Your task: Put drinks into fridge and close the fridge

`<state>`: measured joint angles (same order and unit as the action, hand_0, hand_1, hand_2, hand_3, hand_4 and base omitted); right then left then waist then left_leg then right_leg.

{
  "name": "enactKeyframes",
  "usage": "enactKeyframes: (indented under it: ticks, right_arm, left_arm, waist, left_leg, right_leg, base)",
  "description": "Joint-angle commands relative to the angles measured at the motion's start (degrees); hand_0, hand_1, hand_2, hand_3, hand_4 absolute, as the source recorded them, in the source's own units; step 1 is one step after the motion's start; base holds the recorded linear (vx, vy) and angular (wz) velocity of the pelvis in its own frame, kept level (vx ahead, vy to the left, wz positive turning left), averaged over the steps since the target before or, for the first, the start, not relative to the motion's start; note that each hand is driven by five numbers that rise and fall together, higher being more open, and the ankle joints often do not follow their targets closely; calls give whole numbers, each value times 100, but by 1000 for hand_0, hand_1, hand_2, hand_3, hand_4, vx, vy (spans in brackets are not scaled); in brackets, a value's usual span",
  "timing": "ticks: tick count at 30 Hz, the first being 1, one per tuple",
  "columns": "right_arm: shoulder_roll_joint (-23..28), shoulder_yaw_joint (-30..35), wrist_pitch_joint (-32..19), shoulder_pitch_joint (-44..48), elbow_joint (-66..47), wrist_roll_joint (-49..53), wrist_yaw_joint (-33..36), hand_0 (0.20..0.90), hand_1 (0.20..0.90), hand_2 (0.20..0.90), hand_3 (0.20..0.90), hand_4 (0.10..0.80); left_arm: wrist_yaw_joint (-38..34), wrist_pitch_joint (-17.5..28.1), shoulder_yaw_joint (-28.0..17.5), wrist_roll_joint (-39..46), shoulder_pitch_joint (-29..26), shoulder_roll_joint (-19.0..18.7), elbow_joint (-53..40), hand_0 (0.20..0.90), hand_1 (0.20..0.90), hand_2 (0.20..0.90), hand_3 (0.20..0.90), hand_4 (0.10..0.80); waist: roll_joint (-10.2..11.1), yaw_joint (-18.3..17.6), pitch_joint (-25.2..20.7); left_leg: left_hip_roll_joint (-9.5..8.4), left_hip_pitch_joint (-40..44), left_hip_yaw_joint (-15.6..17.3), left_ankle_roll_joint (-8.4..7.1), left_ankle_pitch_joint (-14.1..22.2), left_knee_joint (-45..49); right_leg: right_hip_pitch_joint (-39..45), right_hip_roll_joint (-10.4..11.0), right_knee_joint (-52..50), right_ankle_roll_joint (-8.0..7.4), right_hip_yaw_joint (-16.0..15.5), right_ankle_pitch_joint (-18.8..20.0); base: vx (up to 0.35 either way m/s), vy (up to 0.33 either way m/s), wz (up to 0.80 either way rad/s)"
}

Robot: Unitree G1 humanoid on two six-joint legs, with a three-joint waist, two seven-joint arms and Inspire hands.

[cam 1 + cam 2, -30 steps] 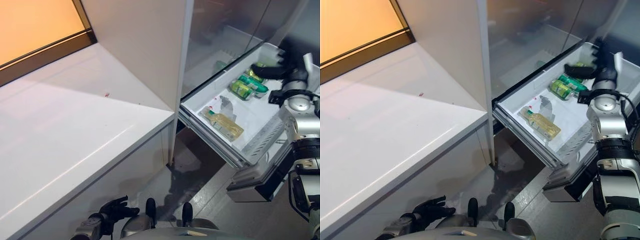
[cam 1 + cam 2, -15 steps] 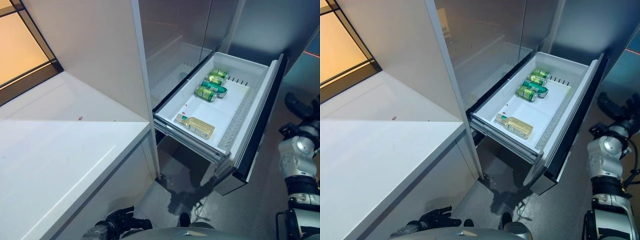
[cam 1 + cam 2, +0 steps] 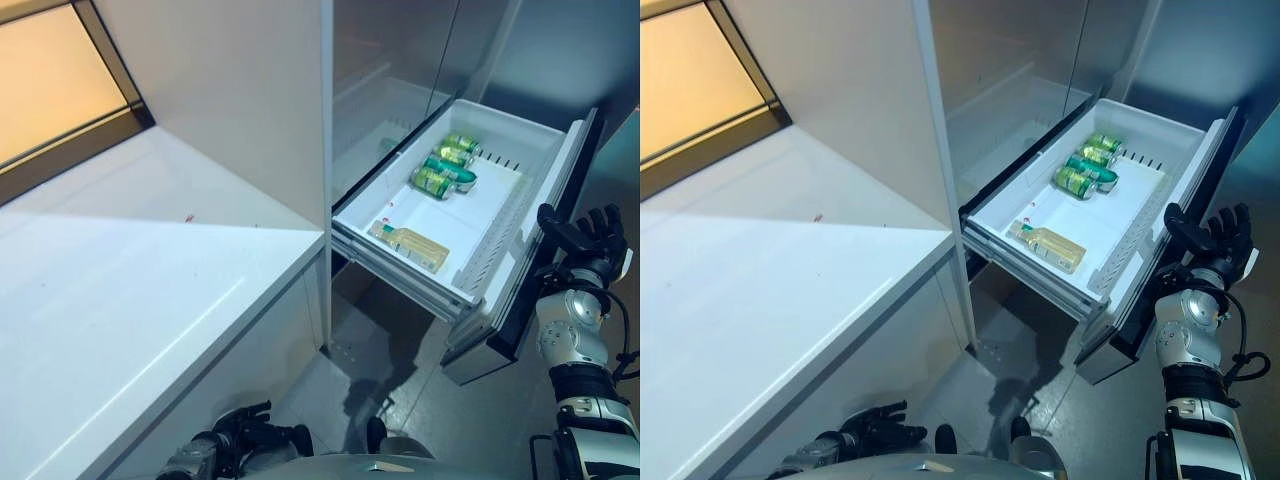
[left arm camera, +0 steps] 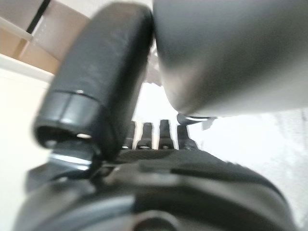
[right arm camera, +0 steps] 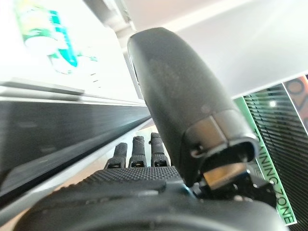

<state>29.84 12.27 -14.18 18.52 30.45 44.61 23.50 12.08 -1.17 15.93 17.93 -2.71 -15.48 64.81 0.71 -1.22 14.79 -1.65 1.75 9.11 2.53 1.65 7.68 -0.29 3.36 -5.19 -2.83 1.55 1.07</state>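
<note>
The white fridge drawer point(image 3: 497, 240) stands pulled out. Green cans point(image 3: 445, 165) lie at its far end and a yellowish bottle point(image 3: 410, 243) lies on its side at the near end. My right hand point(image 3: 580, 235) is open and empty, outside the drawer and close beside its dark front panel point(image 3: 520, 310). In the right wrist view its fingers point(image 5: 139, 154) are straight along the dark panel point(image 5: 57, 130), with a green can point(image 5: 53, 43) beyond. My left hand point(image 3: 235, 440) hangs low under the counter, open and empty.
A white counter point(image 3: 150, 300) fills the left side, with a tall white cabinet wall point(image 3: 250, 100) between it and the fridge. The grey fridge door point(image 3: 400, 60) rises behind the drawer. Grey floor point(image 3: 380, 340) lies under the drawer.
The camera has swung. My right hand has left the cans inside the drawer and come out to the outer side of the drawer's front panel. The left hand stays low.
</note>
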Motion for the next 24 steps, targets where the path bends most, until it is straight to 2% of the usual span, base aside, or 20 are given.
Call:
enactKeyframes:
  ticks: [1,5,8,13,17,21,24]
  right_arm:
    - [306,-58,-606,733,-440,96,-432,900,900,900,900,800]
    - [377,-284,-540,1095,-700,88,-877,900,900,900,900,800]
    - [430,-542,-168,1170,-863,95,-1516,900,900,900,900,800]
    - [473,-906,6,1288,-1195,102,-2245,900,900,900,900,800]
    - [462,-1191,383,1517,-1577,252,-2881,900,900,900,900,800]
    - [344,-1356,621,1693,-1799,462,-3161,900,900,900,900,800]
    - [206,-1520,986,1924,-1986,742,-3432,900,900,900,900,800]
  left_arm:
    - [-175,-129,189,-247,102,-48,100,900,900,900,900,800]
    - [-354,-101,239,-114,-251,-40,-48,900,900,900,900,800]
    - [-412,-97,233,-82,-431,-10,-114,900,900,900,900,800]
    - [-414,21,332,14,-553,11,-336,900,900,900,900,800]
    - [-435,6,373,-1,-605,3,-472,900,900,900,900,800]
    - [-443,-26,358,-36,-556,-26,-430,900,900,900,900,800]
    - [-424,7,355,-62,-484,-53,-326,900,900,900,900,800]
  waist:
    - [219,132,293]
    - [233,139,700]
    - [271,145,810]
    - [298,173,931]
    - [299,245,1023]
    - [303,309,1031]
    - [299,388,1032]
  left_leg:
    - [-335,-865,-730,287,1013,1547]
    - [-359,-1669,-783,326,1173,2290]
    - [-376,-1916,-823,337,1208,2513]
    - [-381,-2138,-848,331,1132,2569]
    - [-383,-2273,-868,312,1145,2676]
    - [-375,-2249,-899,290,1126,2657]
    - [-392,-2193,-936,265,1110,2621]
  right_leg:
    - [-574,130,-1065,87,6,-271]
    - [-1323,124,-1768,188,-69,-392]
    - [-1582,102,-2008,242,-94,-441]
    - [-1791,85,-2089,242,-115,-409]
    - [-1888,97,-2202,228,-181,-450]
    - [-1866,109,-2234,220,-236,-472]
    - [-1781,139,-2211,217,-283,-497]
  base:
    - [-273,-19,-5]
    - [-244,6,-19]
    - [-95,17,-17]
    - [-66,17,-8]
    - [-41,13,-15]
    - [21,6,-7]
    - [49,20,9]
